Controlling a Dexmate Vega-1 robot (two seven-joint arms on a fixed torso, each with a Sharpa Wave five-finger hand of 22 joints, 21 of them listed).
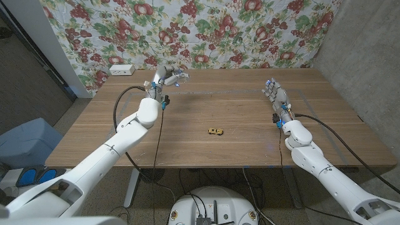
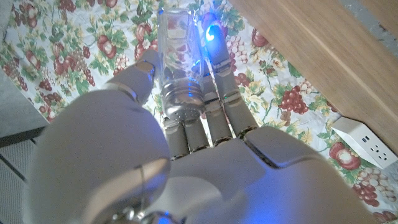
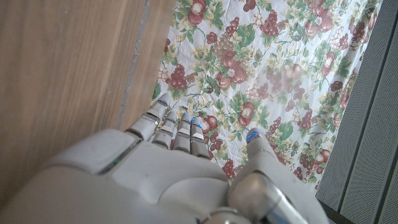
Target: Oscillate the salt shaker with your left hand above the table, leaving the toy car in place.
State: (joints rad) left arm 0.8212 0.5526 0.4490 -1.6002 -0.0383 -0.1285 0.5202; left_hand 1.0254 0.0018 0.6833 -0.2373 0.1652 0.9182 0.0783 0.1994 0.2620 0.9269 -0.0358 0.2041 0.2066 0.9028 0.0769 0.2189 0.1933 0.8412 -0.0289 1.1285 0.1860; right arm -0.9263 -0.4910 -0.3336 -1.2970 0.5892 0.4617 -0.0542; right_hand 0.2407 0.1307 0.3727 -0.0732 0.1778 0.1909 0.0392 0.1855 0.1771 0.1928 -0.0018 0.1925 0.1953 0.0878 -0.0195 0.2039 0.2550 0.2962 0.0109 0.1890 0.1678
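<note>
A flowered cloth (image 1: 206,31) with red fruit and green leaves hangs across the wall behind everything. In front of it stands the wooden counter (image 1: 219,150), with both white arms reaching in over its near edge.

The left robot hand (image 1: 164,80) is raised over the far left part of the counter, just in front of the cloth, and its fingers (image 2: 214,56) are wrapped round the salt shaker (image 2: 177,59). The shaker is a clear glass one with a ribbed metal cap; the cap sits down against the palm and the glass body points out past the fingertips. It is held up off the wood, touching only the hand.

The right robot hand (image 1: 275,94) is over the far right part of the counter, its fingers (image 3: 180,130) straight and close together, pointing toward the cloth, the thumb set apart from them, and nothing in it.

A white power strip (image 1: 121,69) lies at the far left corner of the counter, near the raised hand.

The toy car (image 1: 216,131), small and yellow, sits on the wood near the middle, well apart from both hands.
</note>
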